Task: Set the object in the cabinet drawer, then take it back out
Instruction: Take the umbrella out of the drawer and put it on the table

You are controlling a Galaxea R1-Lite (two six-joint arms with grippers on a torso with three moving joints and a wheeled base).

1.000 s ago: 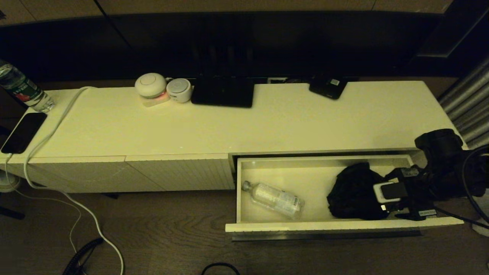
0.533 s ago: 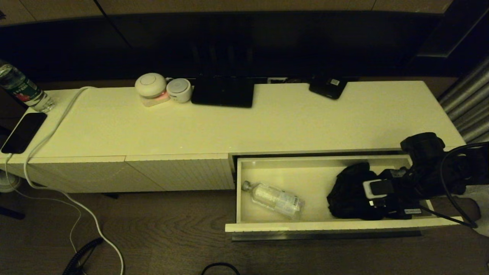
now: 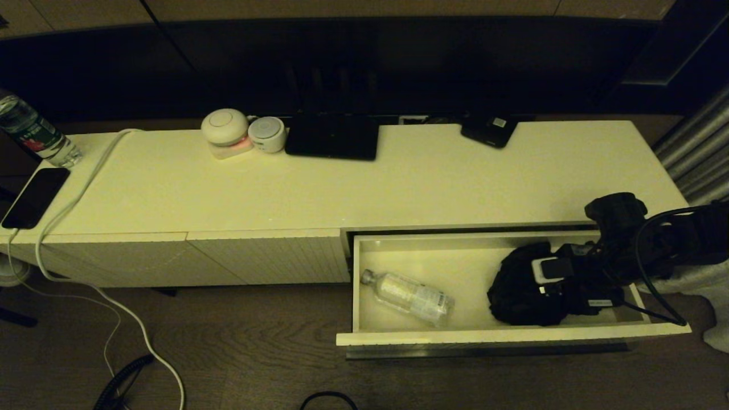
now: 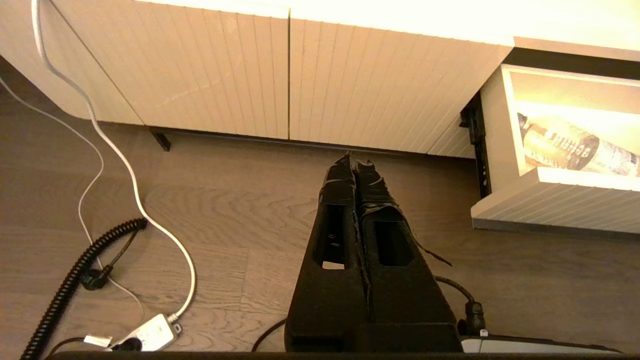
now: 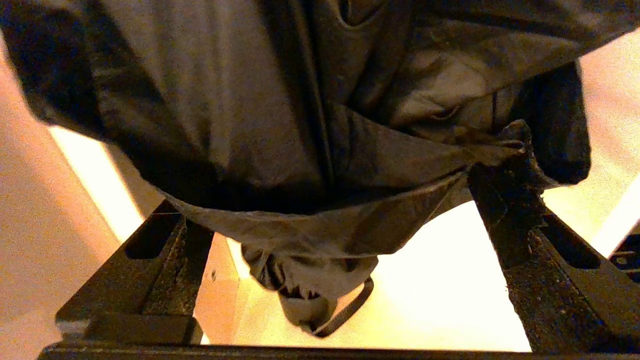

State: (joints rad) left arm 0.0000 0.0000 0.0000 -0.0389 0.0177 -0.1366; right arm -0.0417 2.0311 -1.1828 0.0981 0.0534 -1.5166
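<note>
Cabinet drawer (image 3: 512, 336) pulled out of cabinet (image 3: 353, 188), black cloth bundle (image 3: 521, 287) lay in its right half, right gripper (image 5: 345, 235) over it, fingers spread apart, plastic bottle (image 3: 411, 297) lay left, left gripper (image 4: 356, 165) parked above floor, fingers pressed together.

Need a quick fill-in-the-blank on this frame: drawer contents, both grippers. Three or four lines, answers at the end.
1. The cabinet drawer is pulled ____.
2. In its left part a clear plastic bottle lies on its ____.
3. The right gripper, fingers spread, is at the black ____ bundle in the drawer's right part.
4. The left gripper hangs over the wooden floor with its fingers ____.

Missing words: open; side; cloth; shut
</note>
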